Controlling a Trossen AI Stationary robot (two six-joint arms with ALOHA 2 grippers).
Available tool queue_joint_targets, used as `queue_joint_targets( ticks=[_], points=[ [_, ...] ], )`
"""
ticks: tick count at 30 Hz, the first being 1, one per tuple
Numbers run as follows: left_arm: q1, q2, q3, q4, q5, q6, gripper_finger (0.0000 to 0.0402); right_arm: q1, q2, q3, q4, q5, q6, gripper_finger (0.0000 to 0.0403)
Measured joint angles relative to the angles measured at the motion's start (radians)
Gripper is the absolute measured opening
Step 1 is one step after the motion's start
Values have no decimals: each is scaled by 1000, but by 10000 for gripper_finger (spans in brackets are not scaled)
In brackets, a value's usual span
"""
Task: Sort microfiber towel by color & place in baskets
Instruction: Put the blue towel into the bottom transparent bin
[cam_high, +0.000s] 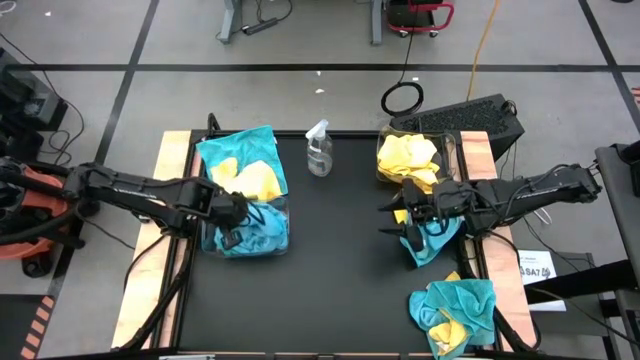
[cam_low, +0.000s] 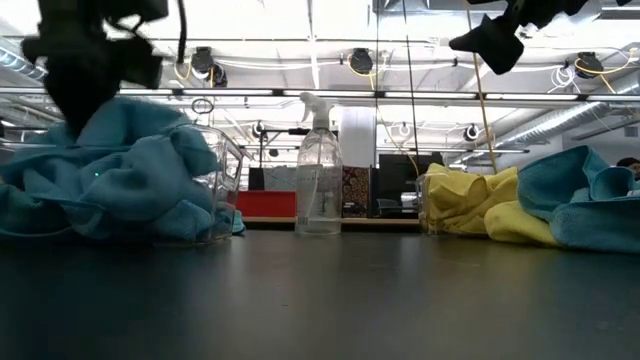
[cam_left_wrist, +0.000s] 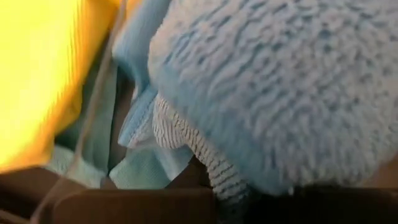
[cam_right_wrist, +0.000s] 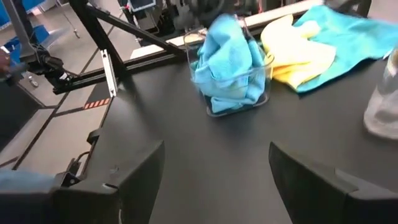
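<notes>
The white paper sheet (cam_high: 537, 268) bears print, seemingly too small to read.

Teal towels (cam_right_wrist: 229, 59) heaped in clear basket (cam_right_wrist: 239, 102)

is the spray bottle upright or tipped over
Upright. The spray bottle stands on its base on the black table with its trigger head on top, between the two baskets; the high view shows it the same way.

Robotics lab or workshop, taped concrete floor (cam_high: 300, 45), loose cables (cam_high: 402, 97), exposed ceiling lights (cam_low: 362, 62), black worktable (cam_high: 340, 250)
</notes>
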Motion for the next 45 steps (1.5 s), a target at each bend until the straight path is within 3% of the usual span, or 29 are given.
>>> queue_joint_targets(
  ticks=[9, 18, 22, 29, 32, 35, 45],
  points=[
    [1, 1, -221, 87, 24, -74, 17, 0, 36, 0, 192, 81, -89, 281],
    [-5, 0, -242, 150, -3, -179, 27, 0, 117, 0, 213, 17, -47, 281],
    [-28, 1, -227, 156, -2, -177, 75, -7, 113, 0, 223, 16, -29, 281],
    [-48, 0, -172, 137, 69, -158, 223, -34, 68, 0, 279, 32, -56, 281],
    [-48, -5, -133, 101, 100, -108, 267, -35, 66, 0, 288, 63, -73, 281],
    [-47, -10, -72, 31, 102, -74, 284, -35, 71, 0, 296, 71, -72, 281],
    [-46, -14, 122, -102, 86, -73, 287, -35, 71, 0, 286, 15, -38, 281]
  ],
)
